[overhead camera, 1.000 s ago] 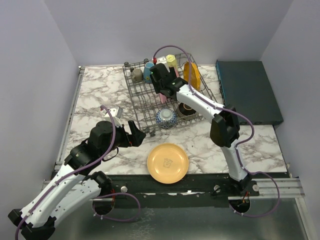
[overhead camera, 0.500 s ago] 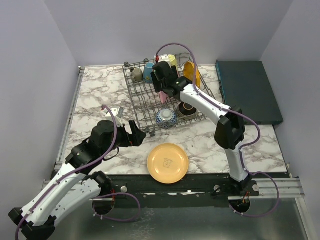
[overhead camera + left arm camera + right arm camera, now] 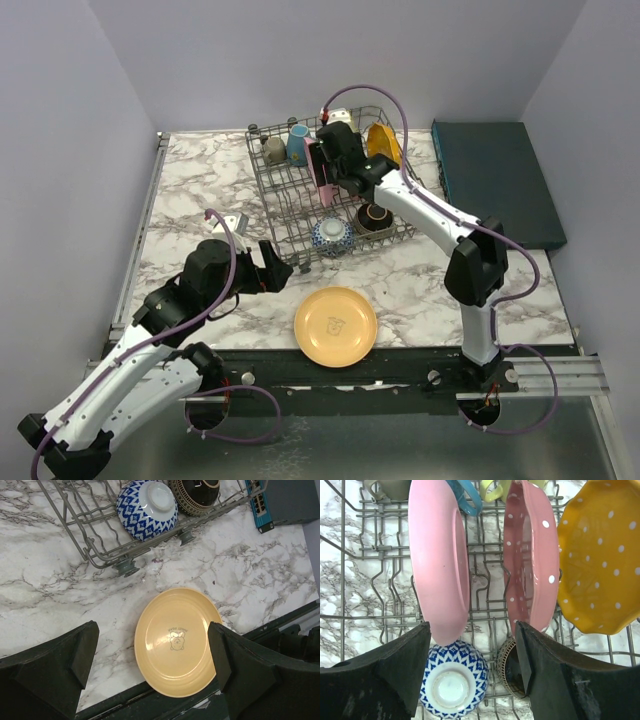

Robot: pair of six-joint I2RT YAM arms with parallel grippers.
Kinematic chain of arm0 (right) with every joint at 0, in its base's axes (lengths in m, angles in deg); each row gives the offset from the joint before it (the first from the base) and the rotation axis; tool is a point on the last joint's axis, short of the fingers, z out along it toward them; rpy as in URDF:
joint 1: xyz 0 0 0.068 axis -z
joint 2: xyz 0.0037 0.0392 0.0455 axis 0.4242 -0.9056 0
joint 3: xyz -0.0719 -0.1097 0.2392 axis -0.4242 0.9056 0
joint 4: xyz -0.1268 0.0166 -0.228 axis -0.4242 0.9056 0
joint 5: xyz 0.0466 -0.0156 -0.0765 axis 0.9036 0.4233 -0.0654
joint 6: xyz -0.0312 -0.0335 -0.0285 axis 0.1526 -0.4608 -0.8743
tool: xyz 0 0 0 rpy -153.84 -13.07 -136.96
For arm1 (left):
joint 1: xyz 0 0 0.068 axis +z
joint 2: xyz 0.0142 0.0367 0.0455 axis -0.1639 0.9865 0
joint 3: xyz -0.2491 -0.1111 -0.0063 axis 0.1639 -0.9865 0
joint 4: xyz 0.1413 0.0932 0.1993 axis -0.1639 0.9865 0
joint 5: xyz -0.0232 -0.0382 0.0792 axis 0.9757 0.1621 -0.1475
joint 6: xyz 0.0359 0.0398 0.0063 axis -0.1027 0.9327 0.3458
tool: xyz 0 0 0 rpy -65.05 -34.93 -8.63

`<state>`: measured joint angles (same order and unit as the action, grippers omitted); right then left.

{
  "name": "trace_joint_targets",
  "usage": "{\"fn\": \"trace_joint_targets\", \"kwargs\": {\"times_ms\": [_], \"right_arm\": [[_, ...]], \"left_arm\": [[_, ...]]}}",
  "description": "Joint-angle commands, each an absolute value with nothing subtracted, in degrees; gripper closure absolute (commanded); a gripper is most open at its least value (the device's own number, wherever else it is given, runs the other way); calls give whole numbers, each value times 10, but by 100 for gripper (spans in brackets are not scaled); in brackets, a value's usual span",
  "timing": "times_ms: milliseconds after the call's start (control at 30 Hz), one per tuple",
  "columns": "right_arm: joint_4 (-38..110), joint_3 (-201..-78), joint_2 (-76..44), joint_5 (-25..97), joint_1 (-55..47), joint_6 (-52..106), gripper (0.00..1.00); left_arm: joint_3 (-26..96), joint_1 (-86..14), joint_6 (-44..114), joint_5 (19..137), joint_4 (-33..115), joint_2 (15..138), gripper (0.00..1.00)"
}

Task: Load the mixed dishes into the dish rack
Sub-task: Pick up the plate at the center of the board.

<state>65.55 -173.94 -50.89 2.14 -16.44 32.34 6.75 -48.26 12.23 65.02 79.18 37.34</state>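
Observation:
The dish rack (image 3: 278, 196) holds a plain pink plate (image 3: 440, 565), a pink white-dotted plate (image 3: 532, 555) and an orange dotted plate (image 3: 600, 560), all on edge. Below them lie a blue-white bowl (image 3: 452, 682) and a dark brown bowl (image 3: 509, 676). Mugs (image 3: 285, 147) stand at the rack's back. My right gripper (image 3: 472, 645) hovers open above the gap between the two pink plates, holding nothing. A pale orange plate with a bear print (image 3: 177, 642) lies flat on the marble near the front edge. My left gripper (image 3: 152, 630) hangs open above it, apart from it.
A flat dark teal box (image 3: 495, 180) lies right of the rack. The rack's near corner and feet (image 3: 125, 566) stand just beyond the pale orange plate. The table's dark front rail (image 3: 150, 705) runs right under that plate's near rim.
My right gripper has moved back and to the right over the rack, uncovering the plain pink plate standing on edge. The left arm has not moved.

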Motion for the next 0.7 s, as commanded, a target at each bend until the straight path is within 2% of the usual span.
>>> {"fn": "trace_joint_targets", "kwargs": {"times_ms": [0, 367, 667], "right_arm": [[635, -1710, -468, 51, -161, 339, 26], [625, -1629, -391, 92, -161, 360, 26], [614, -1494, -256, 120, -161, 379, 26]], "left_arm": [[65, -479, 128, 658, 783, 377, 1], [63, -480, 126, 666, 783, 389, 1], [66, -482, 94, 702, 795, 410, 1]]}}
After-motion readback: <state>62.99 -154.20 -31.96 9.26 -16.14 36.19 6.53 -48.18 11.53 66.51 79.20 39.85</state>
